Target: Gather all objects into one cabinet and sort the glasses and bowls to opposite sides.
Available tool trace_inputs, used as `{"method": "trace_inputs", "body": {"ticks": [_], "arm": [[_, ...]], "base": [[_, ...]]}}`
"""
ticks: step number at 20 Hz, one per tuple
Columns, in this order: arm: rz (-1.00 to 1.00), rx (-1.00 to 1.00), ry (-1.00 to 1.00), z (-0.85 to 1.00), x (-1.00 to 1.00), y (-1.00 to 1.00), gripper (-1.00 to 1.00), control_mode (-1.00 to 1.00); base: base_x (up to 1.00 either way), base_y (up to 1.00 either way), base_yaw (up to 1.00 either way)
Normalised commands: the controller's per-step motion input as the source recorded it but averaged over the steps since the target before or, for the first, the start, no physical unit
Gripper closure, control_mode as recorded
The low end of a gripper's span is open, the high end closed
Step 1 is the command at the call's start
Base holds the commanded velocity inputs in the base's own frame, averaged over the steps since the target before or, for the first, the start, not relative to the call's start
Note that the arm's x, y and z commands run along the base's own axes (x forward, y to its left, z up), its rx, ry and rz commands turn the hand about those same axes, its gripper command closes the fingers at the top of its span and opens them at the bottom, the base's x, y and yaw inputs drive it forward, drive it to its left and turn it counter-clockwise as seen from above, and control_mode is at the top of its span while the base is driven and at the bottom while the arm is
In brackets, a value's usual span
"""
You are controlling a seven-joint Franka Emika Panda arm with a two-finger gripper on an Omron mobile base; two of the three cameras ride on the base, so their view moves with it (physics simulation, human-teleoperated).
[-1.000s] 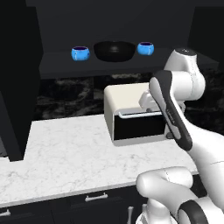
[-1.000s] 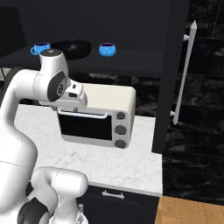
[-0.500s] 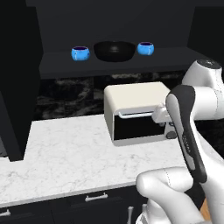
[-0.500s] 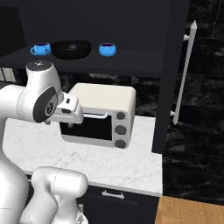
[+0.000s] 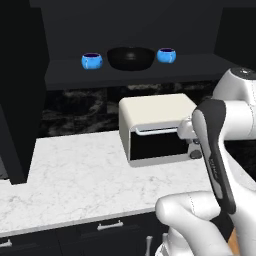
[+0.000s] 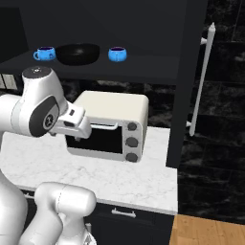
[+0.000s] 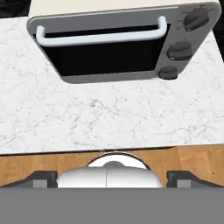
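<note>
A: What is seen on the shelf of the cabinet (image 5: 60,70), from left to right?

B: A blue cup (image 5: 92,61) is seen first, at about 11 o'clock in the left base view. The big black bowl (image 5: 131,58) is set just beside it, near 12 o'clock. A second blue cup (image 5: 166,55) is placed on the bowl's other side, near 1 o'clock. All three are lined up on the one dark shelf board.

A: And under the shelf?

B: A cream toaster oven (image 5: 159,129) is stood on the white marble counter (image 5: 75,180). Three dark knobs (image 6: 131,141) are seen down its right side, and a pale handle (image 7: 101,36) runs across its door.

A: Where is the gripper (image 7: 112,178)?

B: It is pointed down at the counter, in front of the oven. The two dark finger tips (image 7: 41,178) are seen far apart, at 7 and 5 o'clock in the hand view. Nothing is held between them.
</note>
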Motion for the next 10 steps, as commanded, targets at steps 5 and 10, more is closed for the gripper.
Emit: {"method": "trace_inputs", "body": {"ticks": [5, 10], "arm": [[-0.11, 0.0, 0.0, 0.02, 0.0, 0.0, -1.0, -1.0], [-0.02, 0.0, 0.0, 0.0, 0.0, 0.0, -1.0, -1.0]], "base": [[0.0, 0.0, 0.0], [0.0, 0.0, 0.0]]}}
